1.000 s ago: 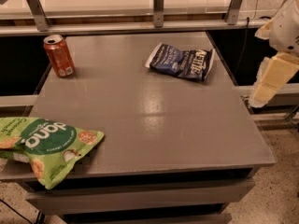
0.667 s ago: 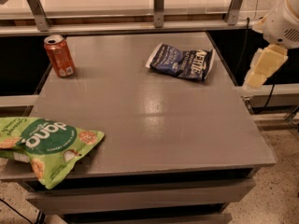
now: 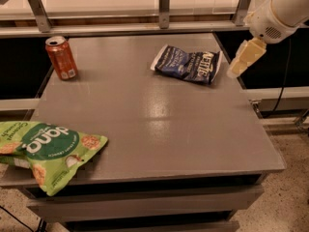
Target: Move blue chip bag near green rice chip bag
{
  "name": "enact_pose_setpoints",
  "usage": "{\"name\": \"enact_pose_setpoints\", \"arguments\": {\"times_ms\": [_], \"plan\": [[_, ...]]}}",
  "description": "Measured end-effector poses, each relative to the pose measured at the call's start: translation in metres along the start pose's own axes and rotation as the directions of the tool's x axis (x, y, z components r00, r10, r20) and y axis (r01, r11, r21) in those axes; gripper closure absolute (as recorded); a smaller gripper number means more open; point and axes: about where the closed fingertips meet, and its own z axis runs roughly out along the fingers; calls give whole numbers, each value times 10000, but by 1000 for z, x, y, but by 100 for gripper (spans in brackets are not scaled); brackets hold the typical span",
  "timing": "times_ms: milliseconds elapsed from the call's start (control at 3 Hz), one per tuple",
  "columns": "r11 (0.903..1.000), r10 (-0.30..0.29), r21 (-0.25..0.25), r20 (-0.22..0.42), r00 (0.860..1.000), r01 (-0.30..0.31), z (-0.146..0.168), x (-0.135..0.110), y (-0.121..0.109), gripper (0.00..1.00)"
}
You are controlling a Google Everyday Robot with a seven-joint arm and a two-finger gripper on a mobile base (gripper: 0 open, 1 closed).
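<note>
The blue chip bag [image 3: 187,64] lies flat on the grey table [image 3: 159,124] at the back right, dark navy with white lettering. The green rice chip bag [image 3: 46,151] lies at the front left, hanging over the table's left and front edges. My gripper [image 3: 244,58], pale yellow on a white arm, hangs at the table's right edge, just right of the blue bag and apart from it. It holds nothing that I can see.
An orange soda can [image 3: 61,57] stands upright at the back left of the table. A metal rail with posts [image 3: 164,4] runs along the back. Speckled floor [image 3: 289,178] lies to the right.
My gripper has moved to the left, from beside the table's right edge toward the blue chip bag. The bags and can have not moved.
</note>
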Motion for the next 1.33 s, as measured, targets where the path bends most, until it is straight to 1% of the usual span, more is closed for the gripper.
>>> {"name": "enact_pose_setpoints", "arguments": {"times_ms": [333, 667, 1000, 1333], "plan": [[9999, 157, 52, 816, 9965, -162, 30, -26, -12, 0], [9973, 707, -269, 1369, 9881, -676, 64, -37, -14, 0], [9925, 1090, -750, 1925, 9752, -962, 92, -53, -7, 0], [9865, 1314, -1248, 2192, 9668, -1058, 116, -67, 4, 0]]}}
